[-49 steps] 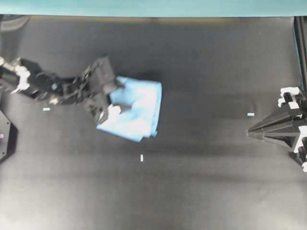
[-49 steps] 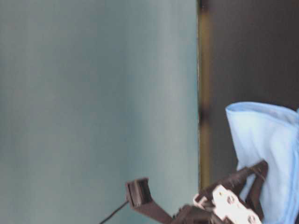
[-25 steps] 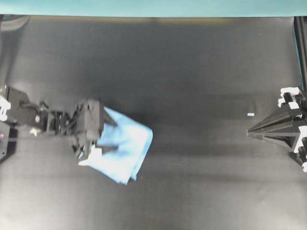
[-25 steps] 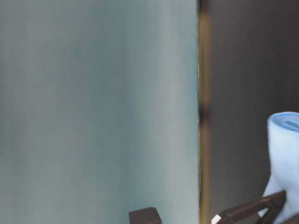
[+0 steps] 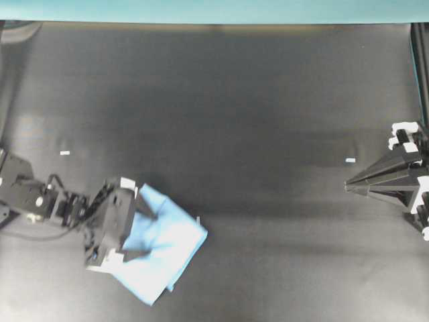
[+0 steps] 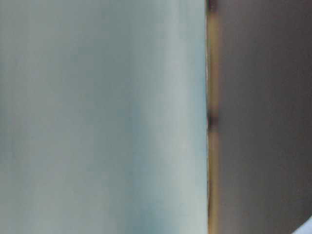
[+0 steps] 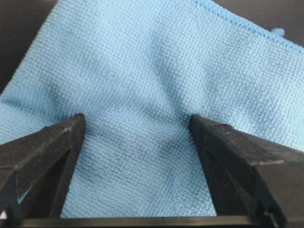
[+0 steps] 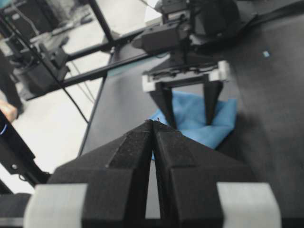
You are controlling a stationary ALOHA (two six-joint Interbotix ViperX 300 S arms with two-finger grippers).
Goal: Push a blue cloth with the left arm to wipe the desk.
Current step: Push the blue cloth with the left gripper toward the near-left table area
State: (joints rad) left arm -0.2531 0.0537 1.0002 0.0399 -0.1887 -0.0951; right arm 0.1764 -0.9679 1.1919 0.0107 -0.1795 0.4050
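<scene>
Overhead: one blue cloth (image 5: 164, 248), two hands.

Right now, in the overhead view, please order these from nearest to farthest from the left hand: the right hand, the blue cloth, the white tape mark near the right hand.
1. blue cloth: under the left hand, lower left.
2. white tape mark: far right.
3. right hand: right edge; nearly level with the mark, too close to call.

A robotics lab or workshop; two black robot arms (image 5: 47, 204) are mounted at a matte black desk (image 5: 255, 121) with a teal border strip (image 5: 214, 10); beyond its edge stand dark metal frames (image 8: 102, 45), loose cables (image 8: 71, 90) and a pale floor (image 8: 52, 118).
</scene>
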